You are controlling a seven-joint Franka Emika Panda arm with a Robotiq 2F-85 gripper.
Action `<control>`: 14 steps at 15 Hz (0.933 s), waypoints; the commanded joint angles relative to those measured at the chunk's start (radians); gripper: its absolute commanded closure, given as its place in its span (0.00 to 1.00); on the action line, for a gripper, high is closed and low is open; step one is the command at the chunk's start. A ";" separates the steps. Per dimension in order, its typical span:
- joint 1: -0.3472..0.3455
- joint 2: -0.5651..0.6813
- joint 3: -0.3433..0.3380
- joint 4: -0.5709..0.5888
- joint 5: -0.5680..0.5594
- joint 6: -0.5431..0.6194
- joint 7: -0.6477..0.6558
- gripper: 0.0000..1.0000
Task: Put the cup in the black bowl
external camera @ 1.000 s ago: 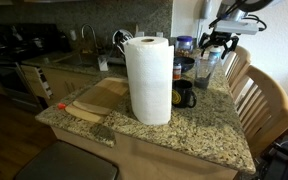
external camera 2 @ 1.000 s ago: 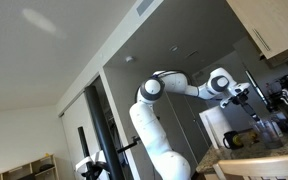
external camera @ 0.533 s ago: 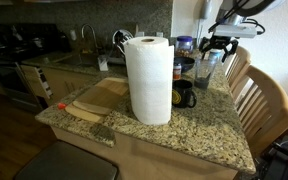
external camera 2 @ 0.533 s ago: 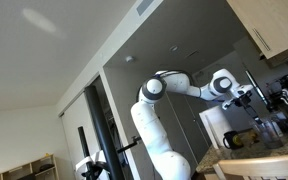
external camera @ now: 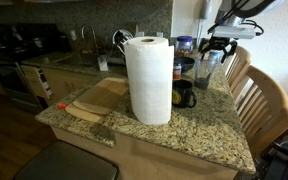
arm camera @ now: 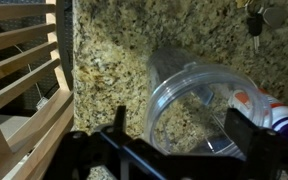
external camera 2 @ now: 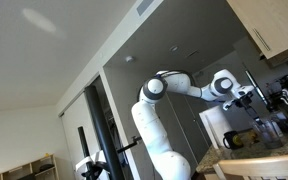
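The cup (arm camera: 197,108) is a see-through greyish tumbler. It stands upright on the granite counter, and the wrist view looks down into its mouth. My gripper (arm camera: 184,128) is open just above it, with one finger to the left of the rim and the other over its right edge. In an exterior view the gripper (external camera: 217,48) hangs over the cup (external camera: 205,70) near the counter's far right corner. A low dark shape (external camera: 183,68) behind the paper towel roll looks like the black bowl and is mostly hidden.
A tall paper towel roll (external camera: 148,80) stands mid-counter with a black mug (external camera: 184,95) beside it. A wooden board (external camera: 96,100) lies to the left. Wooden chairs (external camera: 259,100) stand against the counter's right edge. A white bottle with a red label (arm camera: 267,108) stands next to the cup.
The gripper shifted slightly above the cup during the first half second, then stayed still. The cup has not moved.
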 commanded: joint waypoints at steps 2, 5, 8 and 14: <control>0.013 0.014 -0.024 -0.003 0.018 -0.013 -0.010 0.00; 0.016 0.009 -0.025 -0.002 0.000 -0.004 0.002 0.00; 0.015 0.009 -0.027 -0.002 0.000 -0.004 0.003 0.00; 0.018 0.008 -0.028 -0.005 0.001 0.015 -0.006 0.47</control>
